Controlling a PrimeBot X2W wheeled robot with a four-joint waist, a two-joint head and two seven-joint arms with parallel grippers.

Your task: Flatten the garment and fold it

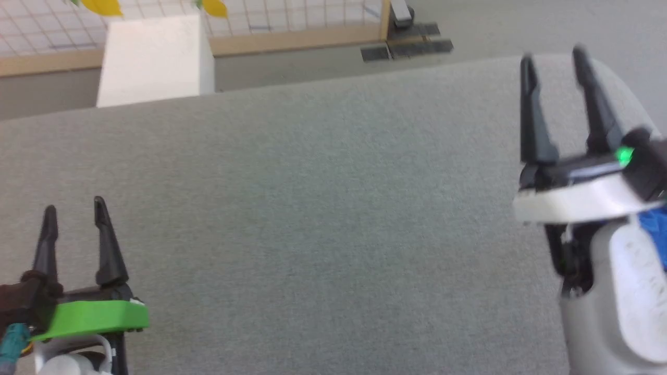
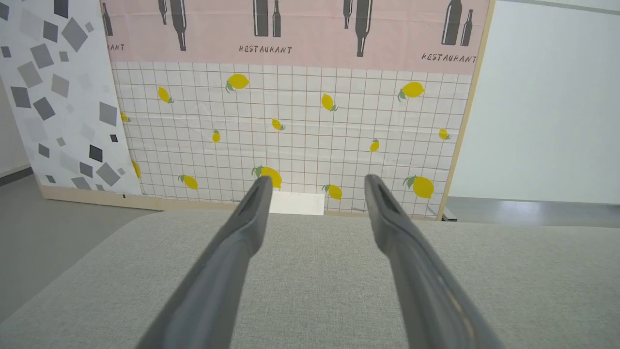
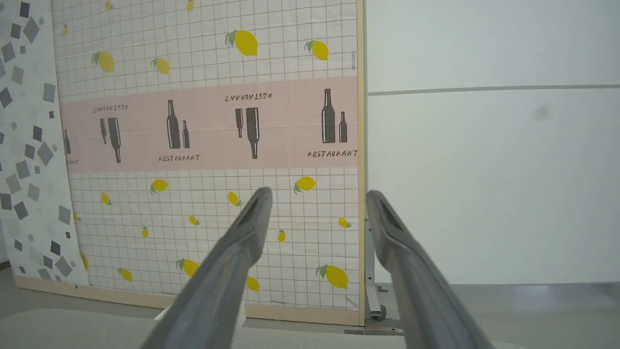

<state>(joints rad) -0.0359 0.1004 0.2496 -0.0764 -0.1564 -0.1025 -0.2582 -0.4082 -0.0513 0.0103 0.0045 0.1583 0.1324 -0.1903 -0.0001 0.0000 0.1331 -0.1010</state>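
Note:
I cannot tell whether any of the garment is in view. My left gripper point(image 1: 74, 204) hovers open over the near left of the grey fabric-covered table point(image 1: 312, 208), with nothing between its dark fingers. In the left wrist view that gripper point(image 2: 317, 178) points across the table point(image 2: 315, 281) toward the far edge. My right gripper point(image 1: 553, 53) is raised at the far right, open and holding nothing. In the right wrist view it point(image 3: 319, 191) points at the back screen, well above the table. A small blue patch point(image 1: 657, 226) shows at the right edge behind the right forearm; I cannot tell what it is.
A white box point(image 1: 156, 57) stands just beyond the table's far edge at the left. Behind it is a screen with a lemon-and-grid print point(image 2: 300, 131) and a pink band. A plain white wall point(image 3: 489, 184) is to the right. Grey floor point(image 1: 495, 26) surrounds the table.

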